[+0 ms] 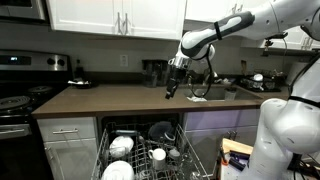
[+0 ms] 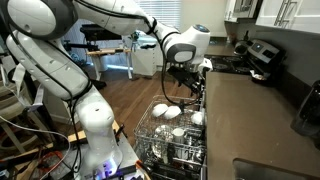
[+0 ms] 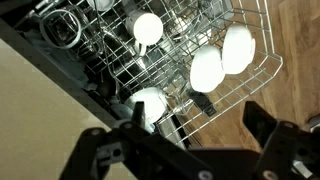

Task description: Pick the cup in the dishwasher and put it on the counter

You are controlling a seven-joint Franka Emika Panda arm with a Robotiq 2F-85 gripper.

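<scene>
The claw (image 3: 190, 140) hangs spread and empty above the open dishwasher (image 1: 138, 127), beside the dark brown counter (image 1: 100, 100).

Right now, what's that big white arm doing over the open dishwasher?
The robot arm is hovering with its gripper above the pulled-out rack of the dishwasher. The jaws are open and empty. The rack is loaded with white dishes, and nothing has been grasped yet. The arm seems to be lining up to lift a piece out and move it to the dark counter alongside.
</scene>
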